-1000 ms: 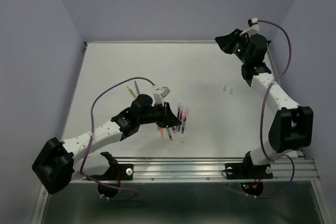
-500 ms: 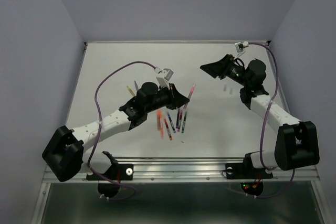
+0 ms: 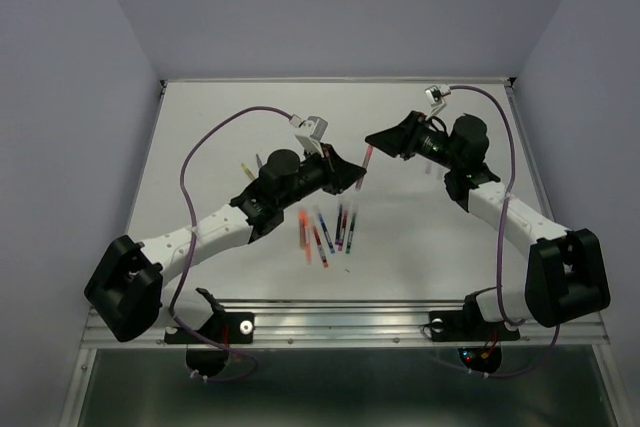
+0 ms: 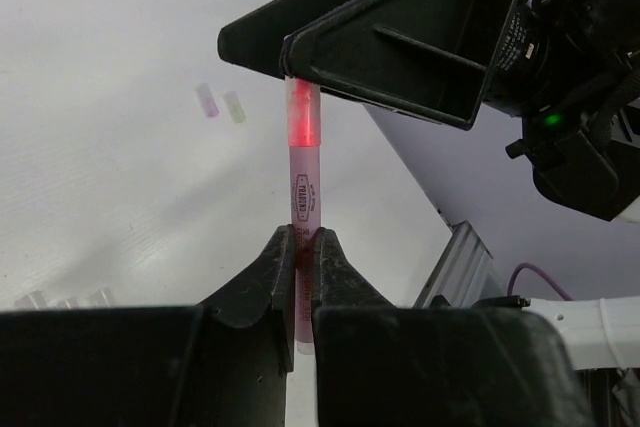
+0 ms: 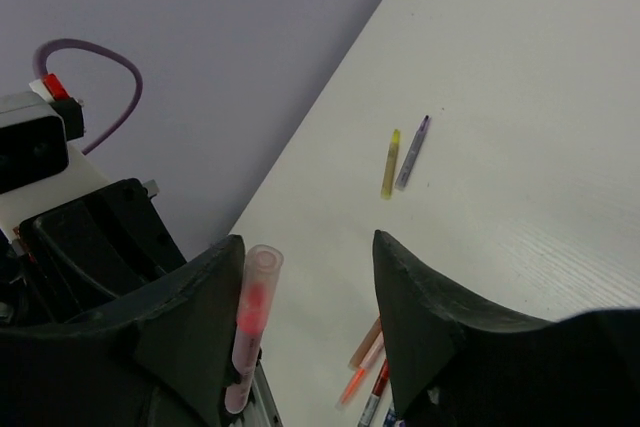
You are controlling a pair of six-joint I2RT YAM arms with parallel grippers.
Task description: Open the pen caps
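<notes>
Left wrist, our left claw (image 4: 302,238) clenching smooth pink plastic pen (image 4: 303,182) above white table (image 4: 100,147), right claw (image 5: 310,239) spread at its tubular cap (image 4: 303,112).

With left end effector (image 4: 302,239) pinched tight, right end effector (image 5: 310,247) gapes

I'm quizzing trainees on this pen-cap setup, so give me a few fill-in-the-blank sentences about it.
The left gripper holds a pink ___. Near that pen, the right gripper has its jaws ___. On the table, beside the yellow pen, lies a ___ one.
Missing: pen; open; purple.
</notes>
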